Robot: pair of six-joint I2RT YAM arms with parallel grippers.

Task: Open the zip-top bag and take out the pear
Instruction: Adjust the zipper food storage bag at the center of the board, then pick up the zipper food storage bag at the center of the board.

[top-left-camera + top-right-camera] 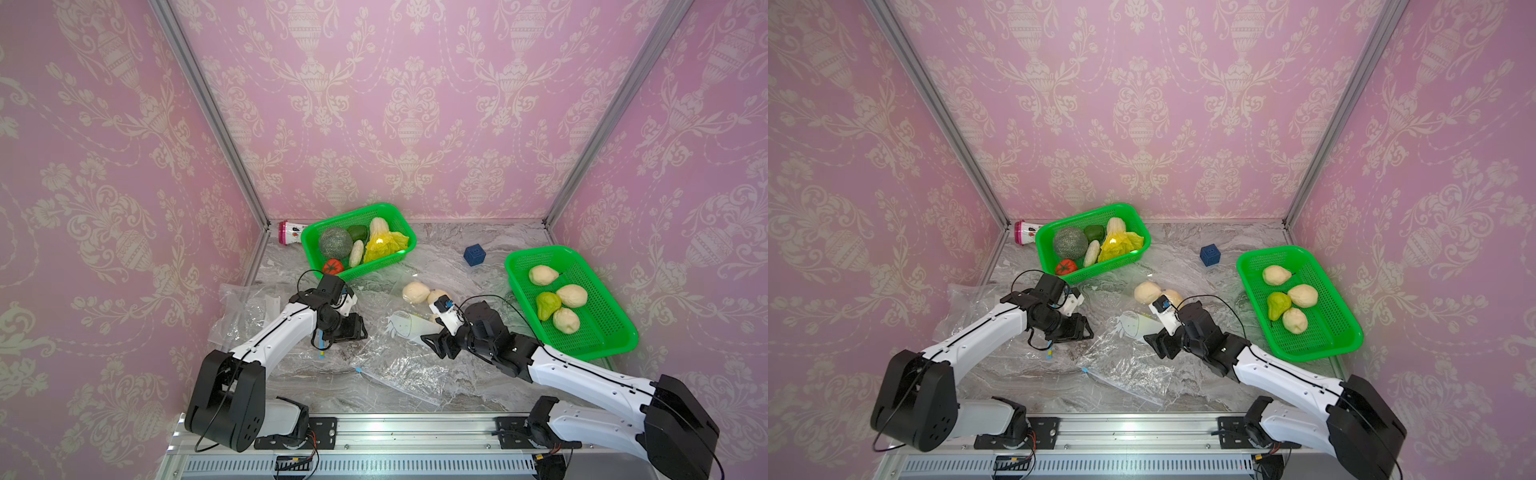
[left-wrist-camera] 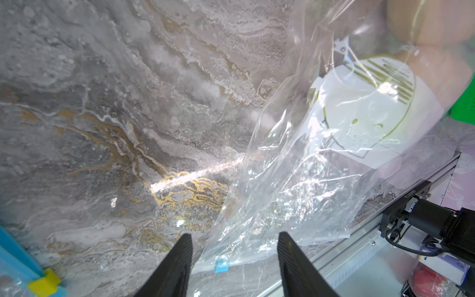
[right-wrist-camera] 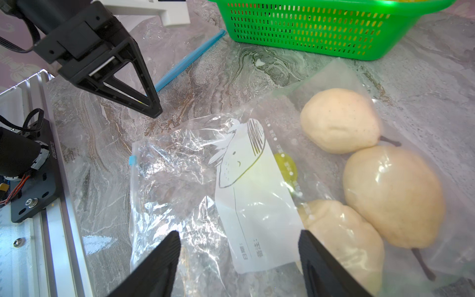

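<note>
The clear zip-top bag [image 1: 399, 357] with a white printed label lies crumpled mid-table, its blue slider [image 1: 358, 370] at the near corner. Three pale pears sit inside its far end, one pear [image 3: 339, 120] beside another [image 3: 393, 195]; in both top views two show [image 1: 1147, 291]. My left gripper [image 2: 235, 241] hangs open just left of the bag, with the slider [image 2: 221, 265] and the bag's edge below its fingers and nothing gripped. My right gripper [image 3: 239, 239] is open over the label, close to the nearest pear [image 3: 341, 236].
A second clear bag [image 1: 249, 307] with a blue zip strip [image 3: 190, 59] lies under the left arm. A green basket [image 1: 305, 245] of vegetables stands at the back, and a green basket [image 1: 598, 328] holding several pears on the right. Blue cube [image 1: 474, 254] and pink bottle [image 1: 291, 232] sit at the back.
</note>
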